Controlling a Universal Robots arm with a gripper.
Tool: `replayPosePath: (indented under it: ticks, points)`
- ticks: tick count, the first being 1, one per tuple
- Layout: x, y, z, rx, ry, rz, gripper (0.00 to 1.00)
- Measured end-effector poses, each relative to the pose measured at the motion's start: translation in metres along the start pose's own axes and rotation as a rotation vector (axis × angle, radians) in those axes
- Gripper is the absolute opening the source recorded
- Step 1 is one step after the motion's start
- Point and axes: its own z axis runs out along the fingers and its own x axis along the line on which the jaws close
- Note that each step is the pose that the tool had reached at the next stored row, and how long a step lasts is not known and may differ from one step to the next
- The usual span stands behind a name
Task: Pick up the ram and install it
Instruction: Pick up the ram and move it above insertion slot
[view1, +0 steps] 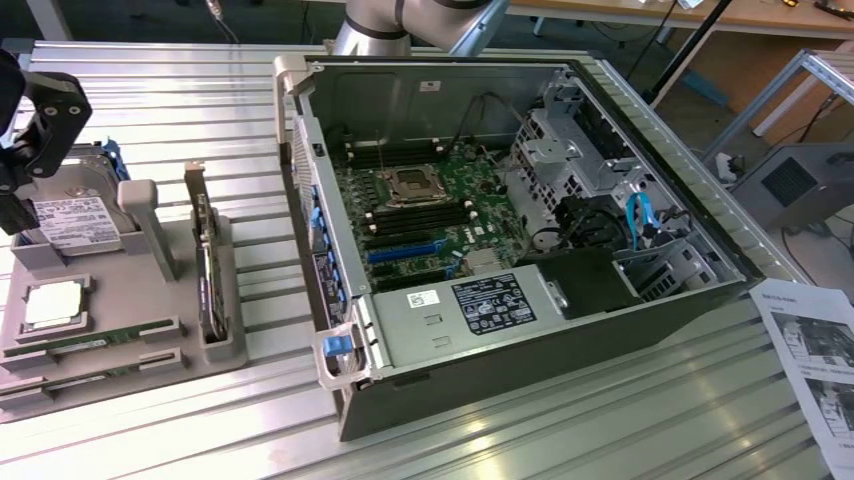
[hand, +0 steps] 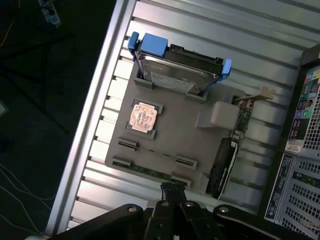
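Two long green ram sticks stand on edge in a grey holder tray (view1: 127, 300) at the exterior view's left: one (view1: 100, 338) (hand: 157, 152) beside the silver processor chip (view1: 51, 305) (hand: 144, 116), the other (view1: 80, 375) (hand: 150, 173) along the tray's outer edge. Which of them is the task's ram I cannot tell. My black gripper (view1: 14, 225) (hand: 172, 190) hangs well above the tray, shut and holding nothing. In the wrist view its fingertips line up over the outer stick's end. The motherboard (view1: 434, 205) lies in the open computer case, with black memory slots (view1: 416, 215).
A hard drive (view1: 74, 215) (hand: 175, 70) in a blue carrier and an upright expansion card (view1: 211, 270) (hand: 225, 160) also stand in the tray. The open case (view1: 534, 290) fills the middle of the ribbed metal table (view1: 200, 110). A printed sheet (view1: 814, 350) lies at the exterior view's right.
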Motion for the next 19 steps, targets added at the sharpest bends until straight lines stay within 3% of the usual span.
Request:
replayPosePath:
  ticks: [19]
  points:
    - [0.0001, -0.0001, 0.0000, -0.0008, 0.0088, -0.204, 0.11]
